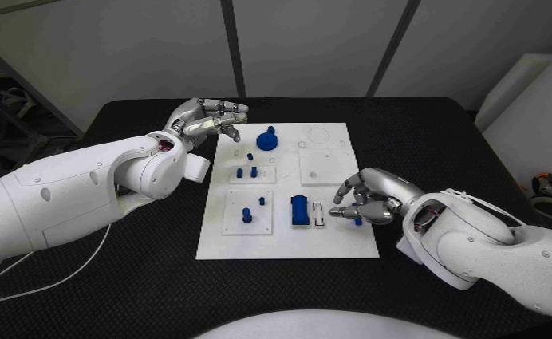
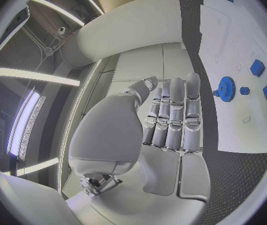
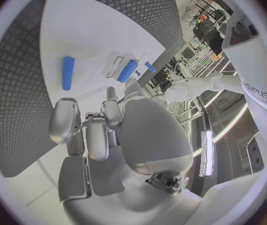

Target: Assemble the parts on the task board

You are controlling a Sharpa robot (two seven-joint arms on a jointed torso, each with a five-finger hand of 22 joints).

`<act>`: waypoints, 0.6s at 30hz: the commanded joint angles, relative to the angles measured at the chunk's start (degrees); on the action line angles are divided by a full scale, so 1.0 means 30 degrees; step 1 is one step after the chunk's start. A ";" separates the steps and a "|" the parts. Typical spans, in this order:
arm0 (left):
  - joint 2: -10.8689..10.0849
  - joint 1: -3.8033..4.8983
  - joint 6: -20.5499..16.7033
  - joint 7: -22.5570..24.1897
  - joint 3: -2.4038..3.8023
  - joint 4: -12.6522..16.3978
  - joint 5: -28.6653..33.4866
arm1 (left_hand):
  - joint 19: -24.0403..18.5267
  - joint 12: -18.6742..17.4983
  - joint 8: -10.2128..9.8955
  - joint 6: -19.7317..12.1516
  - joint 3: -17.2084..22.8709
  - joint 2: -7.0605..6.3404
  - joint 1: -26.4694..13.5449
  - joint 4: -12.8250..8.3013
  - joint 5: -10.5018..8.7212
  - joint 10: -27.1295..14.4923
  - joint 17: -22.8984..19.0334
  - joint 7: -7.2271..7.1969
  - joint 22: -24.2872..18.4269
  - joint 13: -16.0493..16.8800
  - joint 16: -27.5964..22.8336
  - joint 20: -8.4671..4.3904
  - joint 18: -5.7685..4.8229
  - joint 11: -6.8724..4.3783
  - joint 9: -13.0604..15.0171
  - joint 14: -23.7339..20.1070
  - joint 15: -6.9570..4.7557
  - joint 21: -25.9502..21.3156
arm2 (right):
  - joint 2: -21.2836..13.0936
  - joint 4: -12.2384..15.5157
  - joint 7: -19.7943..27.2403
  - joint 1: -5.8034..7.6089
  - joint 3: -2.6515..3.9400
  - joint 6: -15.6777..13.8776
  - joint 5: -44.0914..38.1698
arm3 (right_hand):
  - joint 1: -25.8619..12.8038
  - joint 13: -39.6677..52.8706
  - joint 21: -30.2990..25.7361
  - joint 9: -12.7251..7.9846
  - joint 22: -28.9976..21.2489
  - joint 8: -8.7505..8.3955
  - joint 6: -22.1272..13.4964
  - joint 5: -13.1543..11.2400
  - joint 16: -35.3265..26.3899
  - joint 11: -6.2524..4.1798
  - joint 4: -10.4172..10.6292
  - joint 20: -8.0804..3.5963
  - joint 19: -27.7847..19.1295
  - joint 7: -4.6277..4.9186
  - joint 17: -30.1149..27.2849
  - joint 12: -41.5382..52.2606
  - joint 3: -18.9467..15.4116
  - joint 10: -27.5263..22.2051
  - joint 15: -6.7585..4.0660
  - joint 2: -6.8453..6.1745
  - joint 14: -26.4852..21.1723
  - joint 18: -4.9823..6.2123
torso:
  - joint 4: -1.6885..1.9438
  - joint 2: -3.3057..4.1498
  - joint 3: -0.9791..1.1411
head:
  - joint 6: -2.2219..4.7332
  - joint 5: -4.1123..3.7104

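On the black worktop (image 1: pixel 437 128) the white task board (image 1: pixel 333 247) lies between my arms, blue parts standing across it (a round gear (image 1: pixel 267 141) at its far end). My left hand (image 1: pixel 210 120) hovers off its far-left corner, fingers together, holding nothing. My right hand (image 1: pixel 370 194) pinches a small blue peg (image 1: pixel 358 220) at the board's right edge.

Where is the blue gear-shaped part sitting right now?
In the head view the blue gear sits at the far left end of the task board, just right of the left hand, beyond the small blue pegs.
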 commanded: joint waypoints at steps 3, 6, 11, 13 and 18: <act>0.0054 0.0017 0.0162 0.0025 0.0009 -0.0004 0.0016 | -0.0107 0.0067 -0.0015 -0.0130 -0.0086 0.0210 -0.0032 0.0046 -0.0013 -0.0144 -0.0032 -0.0024 -0.0018 0.0024 -0.0040 0.0050 0.0108 0.0016 0.0008 -0.0125 0.0050 -0.0089 | -0.1064 0.0010 0.0289 0.0029 0.0011 -0.0415 -0.0060 | 0.0426 -0.0128 -0.0046 -0.0594 0.0120 -0.0763 0.0826 0.0486 -0.0050 0.0019 0.0106 0.0085 0.0049 -0.0120 0.3315 -0.0128 0.0180 0.0094 0.0009 0.0380 0.1615 -0.0131 | 0.0004 0.0039 -0.0006 | 0.0102 -0.0235; 0.0084 0.0014 0.0165 0.0023 0.0008 -0.0020 0.0016 | -0.0107 0.0067 -0.0015 -0.0130 -0.0086 0.0210 -0.0032 0.0046 -0.0013 -0.0144 -0.0032 -0.0024 -0.0018 0.0024 -0.0040 0.0050 0.0108 0.0016 0.0008 -0.0125 0.0050 -0.0089 | -0.1391 -0.0109 -0.0431 0.0023 0.0009 -0.0302 -0.0845 | 0.0429 -0.0137 -0.0005 -0.0788 0.0181 -0.0986 0.1227 0.0583 -0.0035 -0.0041 0.0228 0.0050 0.0097 -0.0194 0.3349 -0.0157 0.0140 0.0161 -0.0039 0.0378 0.1622 -0.0145 | -0.0017 0.0051 0.0013 | 0.0130 -0.0386; 0.0116 -0.0005 0.0186 0.0014 0.0007 -0.0025 0.0016 | -0.0107 0.0067 -0.0015 -0.0130 -0.0086 0.0210 -0.0032 0.0046 -0.0013 -0.0144 -0.0032 -0.0024 -0.0018 0.0024 -0.0040 0.0050 0.0108 0.0016 0.0008 -0.0125 0.0050 -0.0089 | -0.1458 -0.0325 -0.1524 0.0008 0.0003 -0.0094 -0.1678 | 0.0157 -0.0236 -0.0039 -0.0846 0.0156 -0.1065 0.1934 0.0869 -0.0058 -0.0162 0.0504 -0.0026 0.0085 -0.0358 0.3315 -0.0323 -0.0123 0.0160 -0.0135 0.0128 0.1614 -0.0137 | 0.0000 0.0094 0.0039 | 0.0141 -0.0601; 0.0119 -0.0015 0.0189 0.0012 0.0007 -0.0028 0.0016 | -0.0107 0.0067 -0.0015 -0.0130 -0.0086 0.0210 -0.0032 0.0046 -0.0013 -0.0144 -0.0032 -0.0024 -0.0018 0.0024 -0.0040 0.0050 0.0108 0.0016 0.0008 -0.0125 0.0050 -0.0089 | -0.1427 -0.0386 -0.1762 0.0004 0.0001 -0.0021 -0.1855 | -0.0023 -0.0278 -0.0060 -0.0830 0.0138 -0.1113 0.1995 0.0969 -0.0057 -0.0172 0.0582 -0.0046 0.0074 -0.0363 0.3321 -0.0391 -0.0270 0.0140 -0.0148 -0.0027 0.1615 -0.0134 | 0.0026 0.0071 0.0025 | 0.0123 -0.0644; 0.0113 -0.0035 0.0207 0.0001 0.0007 -0.0025 0.0016 | -0.0107 0.0067 -0.0015 -0.0130 -0.0086 0.0210 -0.0032 0.0046 -0.0013 -0.0144 -0.0032 -0.0024 -0.0018 0.0024 -0.0040 0.0050 0.0108 0.0016 0.0008 -0.0125 0.0050 -0.0089 | -0.1338 -0.0543 -0.2352 -0.0006 -0.0003 0.0356 -0.2355 | -0.0444 -0.0304 -0.0093 -0.0727 0.0116 -0.1158 0.2185 0.1279 -0.0075 -0.0205 0.0634 -0.0082 0.0067 -0.0410 0.3299 -0.0459 -0.0567 0.0145 -0.0182 -0.0264 0.1609 -0.0131 | 0.0057 0.0064 -0.0003 | 0.0072 -0.0727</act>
